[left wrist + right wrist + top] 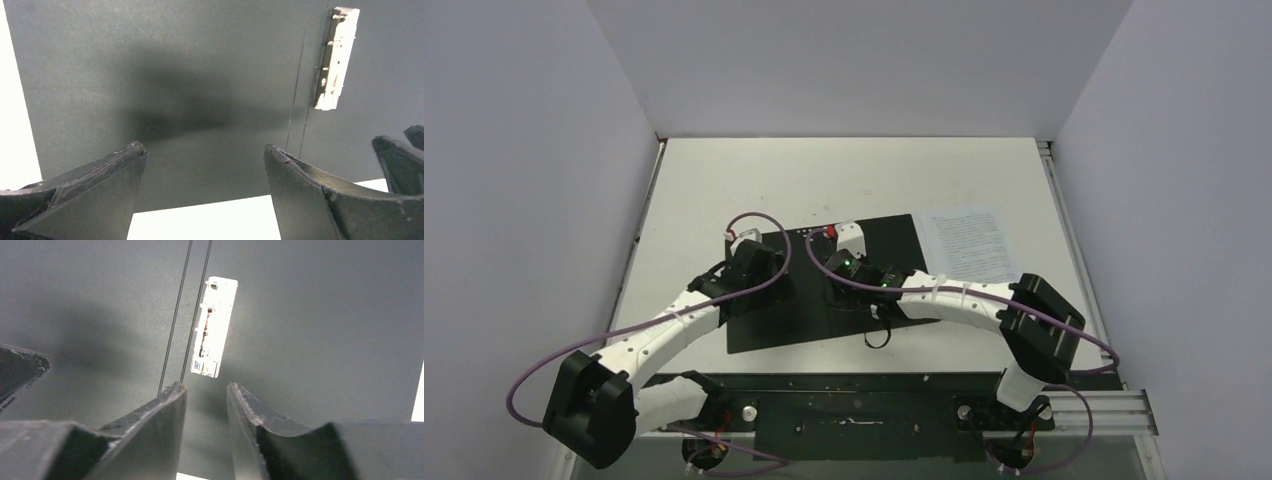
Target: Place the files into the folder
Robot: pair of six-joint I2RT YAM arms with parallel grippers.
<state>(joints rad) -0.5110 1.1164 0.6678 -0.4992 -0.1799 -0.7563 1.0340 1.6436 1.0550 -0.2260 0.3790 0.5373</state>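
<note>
The folder (804, 322) lies open and flat on the table, black inside up. Its metal spine clip shows in the left wrist view (336, 57) and in the right wrist view (212, 327). The files (969, 243), white printed sheets, lie on the table just right of the folder's far right corner. My left gripper (754, 265) hovers low over the folder's left half (200, 75), open wide and empty (202, 147). My right gripper (849, 268) is over the spine just short of the clip, jaws a narrow gap apart with nothing between them (206, 386).
The white table (844, 170) is boxed in by white walls at the back and both sides. A black base plate (864, 410) with the arm mounts runs along the near edge. A metal rail (1114, 410) sticks out at the near right.
</note>
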